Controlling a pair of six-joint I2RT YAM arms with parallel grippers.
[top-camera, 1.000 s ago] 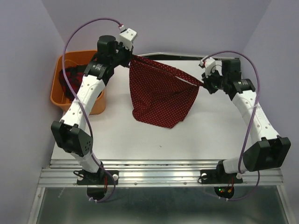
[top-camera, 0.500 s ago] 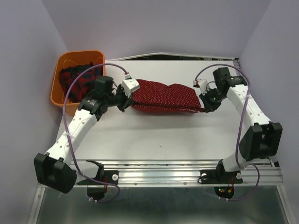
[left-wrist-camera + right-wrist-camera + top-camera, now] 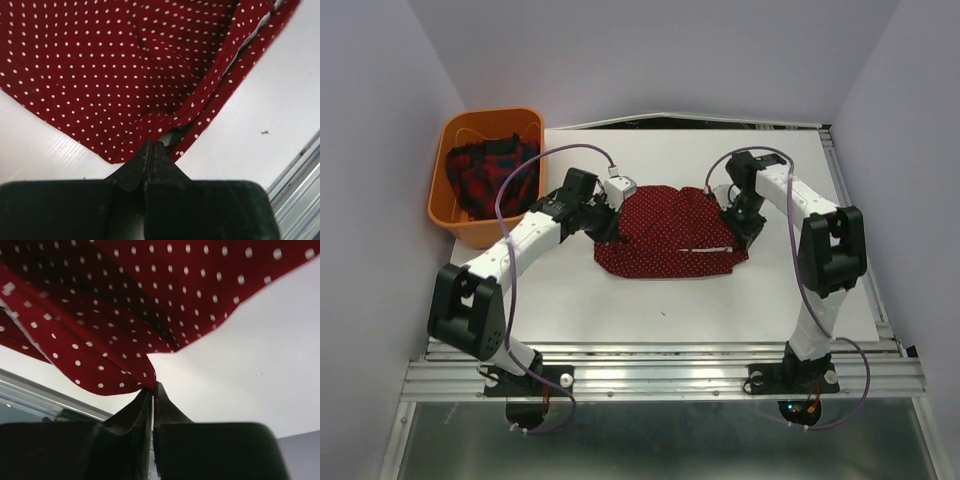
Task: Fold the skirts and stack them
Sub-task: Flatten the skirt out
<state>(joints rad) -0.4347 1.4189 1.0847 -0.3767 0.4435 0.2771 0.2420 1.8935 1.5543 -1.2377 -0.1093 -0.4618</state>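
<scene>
The plaid skirt [image 3: 485, 175] is seen bundled in the orange basket [image 3: 448, 222]; the left gripper [image 3: 152, 145] is clenched on one edge of the polka-dot skirt [image 3: 665, 235], still being lowered to the table [image 3: 770, 290] and seemingly doubled once; the right gripper [image 3: 152, 386] is clamped on its opposite edge; nothing is stacked yet.

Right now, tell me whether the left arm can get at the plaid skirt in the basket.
Probably, but not at once. The left gripper is shut on the polka-dot skirt at its edge and must let go first. The plaid skirt lies uncovered in the open orange basket beside that arm.
</scene>
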